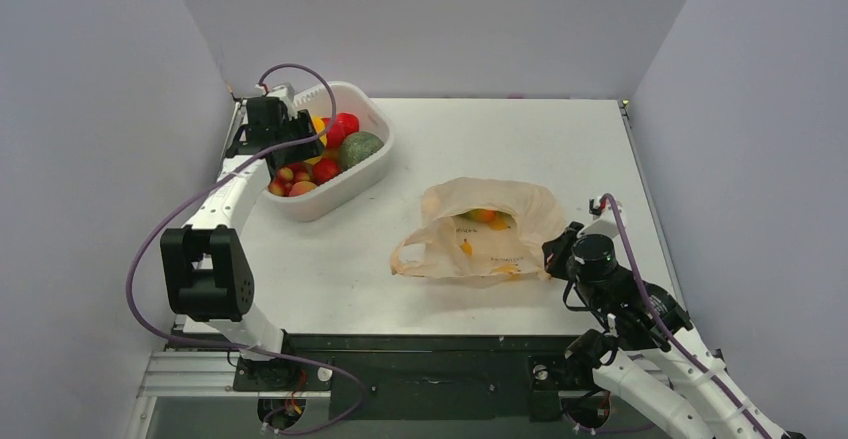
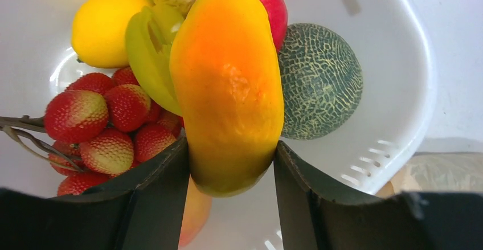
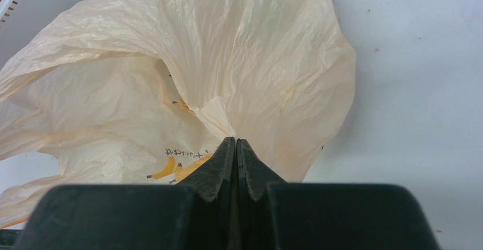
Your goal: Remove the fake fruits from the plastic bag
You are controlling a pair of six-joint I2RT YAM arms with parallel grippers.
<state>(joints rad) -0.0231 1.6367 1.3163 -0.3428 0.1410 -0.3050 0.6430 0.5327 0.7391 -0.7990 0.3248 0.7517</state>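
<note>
Jaws pressed against both flanks of an orange-yellow fake fruit [image 2: 228, 79], the left gripper [image 2: 230, 153] hangs over the white slotted basket [image 2: 413, 90] at the desk's far left corner. The right gripper [image 3: 235, 142] has its jaws pressed together on a fold of the plastic bag [image 3: 171, 62]. The bag lies crumpled right of the desk's middle, nearer the near edge than the far one, pinched at the side facing the near right corner.

The step in hand looks like the drop-off of one fruit lifted out of the bag, with the right arm anchoring the film. The next move calls for spreading the left jaws over a free patch of the basket. That patch is tight, since a lemon [image 2: 105, 28], a netted green melon [image 2: 322, 82] and a cluster of red berries [image 2: 108, 119] crowd just beneath the held fruit. The left arm must then cross to the bag, where at least one orange fruit [image 1: 482, 215] is not yet out.

Only the top view shows that orange fruit, glowing through the bag's open mouth. The right wrist view shows film and small orange printed marks but no fruit. Only the left wrist view shows the grip on the held fruit, which from above is partly hidden by the gripper.
</note>
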